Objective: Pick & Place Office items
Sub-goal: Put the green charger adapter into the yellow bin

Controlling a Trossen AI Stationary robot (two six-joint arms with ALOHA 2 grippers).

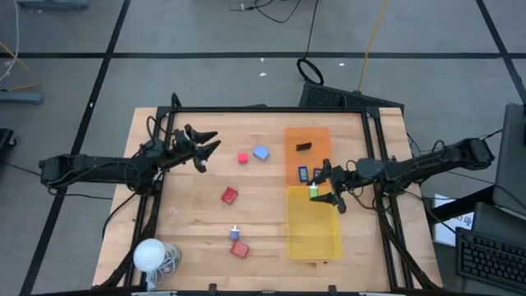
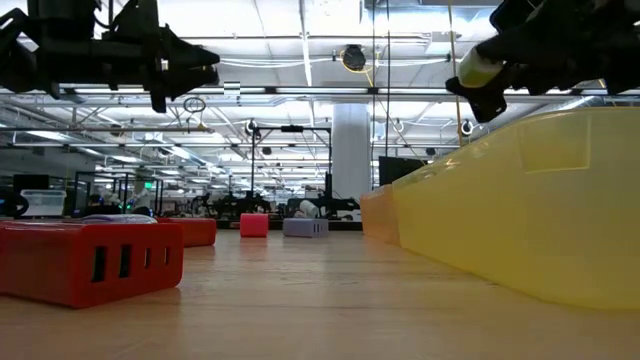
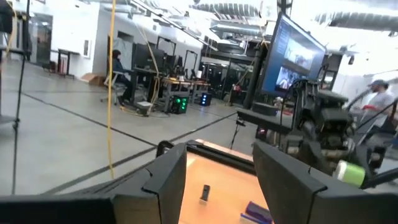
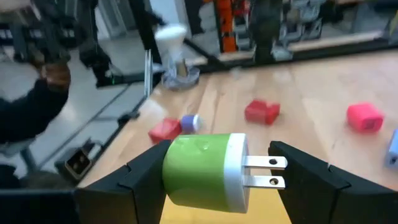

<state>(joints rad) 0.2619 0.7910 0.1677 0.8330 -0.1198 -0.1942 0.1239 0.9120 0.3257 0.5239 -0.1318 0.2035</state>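
Room and surface: wood-topped table [image 1: 197, 222] stood on a grey floor crossed with dark tape lines.
High view: right gripper [image 1: 325, 191] hovered over the seam between the orange tray [image 1: 289, 156] and the yellow tray [image 1: 312, 234], holding the green plug adapter [image 1: 313, 191]; left gripper [image 1: 204, 149] hung at the table's left side, clear of every piece.
Other items, high view: red block [image 1: 229, 196], pink block [image 1: 243, 158] and light-blue block [image 1: 261, 152] lay mid-table, the last two close together.
Low view: the yellow tray's wall filled the right, with the held adapter raised above it; a red block [image 2: 90, 262] sat near on the left.
Left wrist view: left fingers [image 3: 155, 186] stood partly parted with nothing between them.
Right wrist view: jaws clamped the green adapter end to end, its two metal prongs [image 4: 264, 172] sticking out sideways.
Handling, my judgement: small, light, rigid plastic; its rounded, glossy shell may slip or twist, so hold the body, never the prongs.
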